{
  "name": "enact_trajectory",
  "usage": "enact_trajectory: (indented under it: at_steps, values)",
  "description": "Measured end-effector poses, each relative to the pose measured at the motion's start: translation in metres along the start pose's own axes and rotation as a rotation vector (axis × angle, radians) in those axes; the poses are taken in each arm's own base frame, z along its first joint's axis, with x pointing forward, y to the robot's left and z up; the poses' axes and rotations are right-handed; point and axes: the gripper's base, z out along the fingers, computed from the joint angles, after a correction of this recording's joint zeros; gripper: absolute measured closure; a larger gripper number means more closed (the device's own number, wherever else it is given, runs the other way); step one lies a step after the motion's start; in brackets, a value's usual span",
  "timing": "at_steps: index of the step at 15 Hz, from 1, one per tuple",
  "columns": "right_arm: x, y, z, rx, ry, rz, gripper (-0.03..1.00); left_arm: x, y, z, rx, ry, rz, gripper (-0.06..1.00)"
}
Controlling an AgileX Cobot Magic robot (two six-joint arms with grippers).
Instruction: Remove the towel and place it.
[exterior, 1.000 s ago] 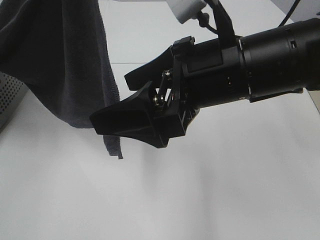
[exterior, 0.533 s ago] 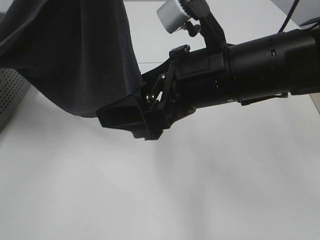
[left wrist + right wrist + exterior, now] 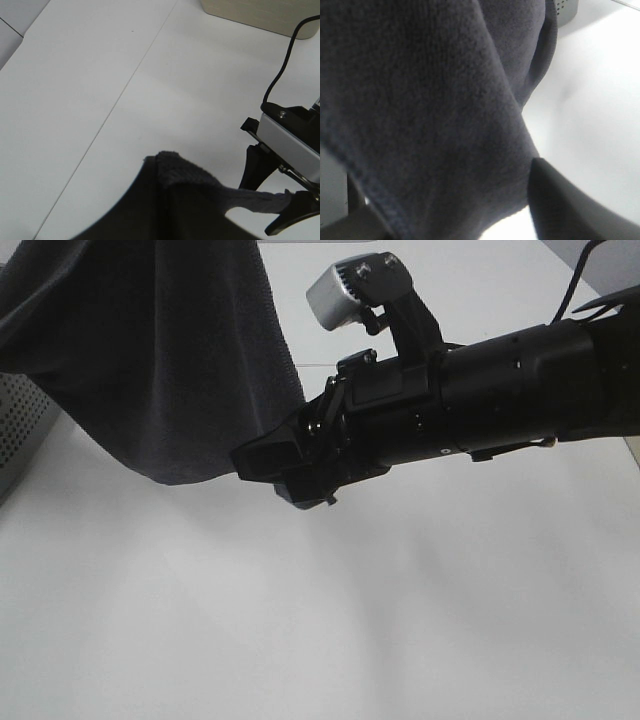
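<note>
Right claw [image 3: 262,462]: jaws still open, closing on the lower hem of the towel [image 3: 150,360]. The cloth hangs clear above the tabletop [image 3: 400,620], draped from the upper left of the high view down to this claw; very dark terry with a stitched hem.

Left claw [image 3: 152,182]: closed on another fold of it, with a taut strip running across to the opposite claw.

Edges: perforated grey housing [image 3: 18,430] close behind the cloth at left; beige box [image 3: 250,12] at the far side.

Surface: open white tabletop below and right of the cloth, crossed by one thin seam line [image 3: 125,85].
</note>
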Motion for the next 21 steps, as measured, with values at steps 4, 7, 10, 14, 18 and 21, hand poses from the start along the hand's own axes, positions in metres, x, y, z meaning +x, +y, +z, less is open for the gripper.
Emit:
enact_trajectory:
  at_steps: [4, 7, 10, 14, 18, 21]
  values:
    - [0.001, -0.004, 0.001, 0.036, 0.009, 0.003, 0.67, 0.004, 0.006, 0.0, -0.067, 0.04, 0.012, 0.94]
    - [0.001, -0.004, 0.001, 0.036, 0.009, 0.003, 0.68, 0.005, 0.01, -0.001, -0.11, 0.059, -0.001, 0.94]
    - [0.001, -0.004, 0.001, 0.036, 0.01, -0.01, 0.84, 0.006, 0.011, -0.001, -0.117, 0.066, -0.002, 0.94]
    - [0.001, 0.004, 0.001, -0.044, -0.002, -0.07, 0.96, 0.008, 0.011, -0.001, -0.117, 0.089, -0.003, 0.94]
    - [0.001, -0.002, 0.001, 0.014, 0.0, -0.01, 0.96, 0.008, 0.011, -0.001, -0.117, 0.089, -0.003, 0.94]
    - [-0.01, -0.006, -0.017, 0.161, -0.022, 0.042, 0.96, 0.008, 0.011, -0.001, -0.116, 0.09, 0.016, 0.94]
